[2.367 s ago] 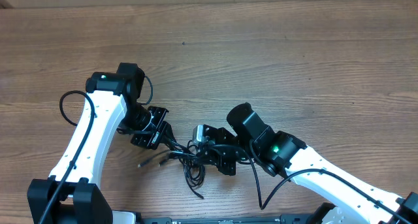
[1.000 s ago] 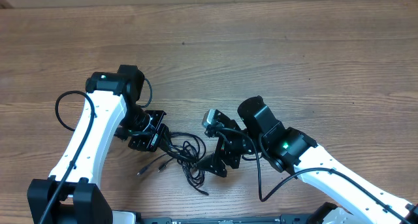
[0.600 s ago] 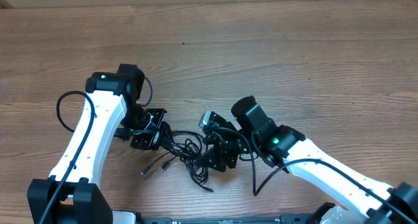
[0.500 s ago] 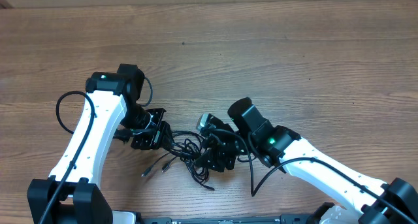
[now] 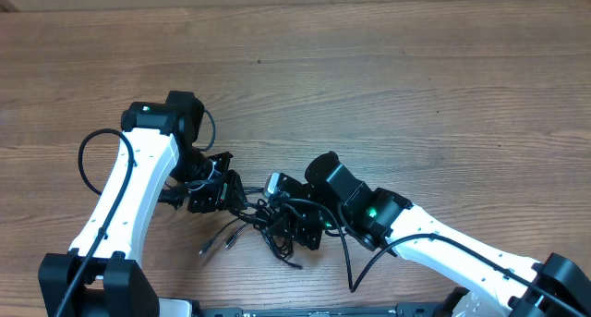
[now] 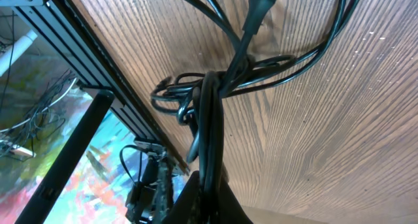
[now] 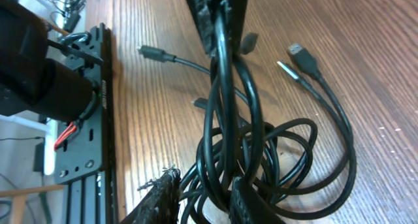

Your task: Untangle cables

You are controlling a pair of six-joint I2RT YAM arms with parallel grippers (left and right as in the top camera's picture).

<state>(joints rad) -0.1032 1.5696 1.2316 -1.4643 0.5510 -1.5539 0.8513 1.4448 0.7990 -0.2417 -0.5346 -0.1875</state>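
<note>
Tangled cables held above surface. Clamped at one end by left claw, fully closed. Right claw closing at other end, narrow, strands between pads.

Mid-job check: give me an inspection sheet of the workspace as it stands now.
Surface: brown wood-grain table, no damage seen.
Job's things: bundle of thin black cords, looped together between the arms, with small plug ends hanging above the wood.
Clutter: nothing seen.
Grippers: left gripper shut on the cords; right gripper around several cords, clamping unclear.
Cables: thick black arm cables loop off each arm.
Surroundings: black metal frame rail at the table edge.
</note>
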